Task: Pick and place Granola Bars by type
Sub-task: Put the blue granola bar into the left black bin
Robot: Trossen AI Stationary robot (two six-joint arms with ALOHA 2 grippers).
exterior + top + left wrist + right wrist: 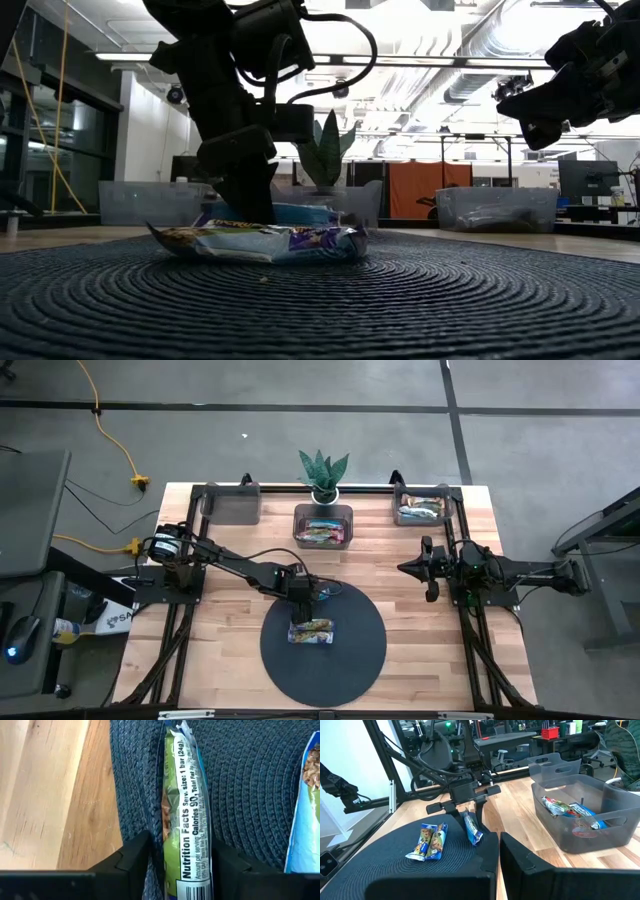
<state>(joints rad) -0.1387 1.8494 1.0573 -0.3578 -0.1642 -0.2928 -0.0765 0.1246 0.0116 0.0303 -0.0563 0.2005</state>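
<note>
On the round dark mat (350,660), my left gripper (303,600) points steeply down and is closing on a granola bar (186,800). The bar has a silver-green wrapper with its nutrition label facing up. Two more bars (311,631) lie flat side by side on the mat, nearer the table's near edge; their wrappers are blue and brown (431,841). One of them shows at the edge of the left wrist view (305,810). My right gripper (499,851) is shut and hangs level above the table's right side, away from the mat. My left gripper is closing on the bar's two long sides (170,865) with its two fingers (134,862), near one end of the bar. The fingers slant down from above and lie across the bar. The bar tilts, its free end (477,839) low on the mat near the mat's edge.
Three clear grey bins stand along the far edge. The left one (230,503) shows nothing inside, the middle one (323,527) and the right one (420,508) hold bars. A potted plant (323,472) stands behind the middle bin. Bare wood lies around the mat.
</note>
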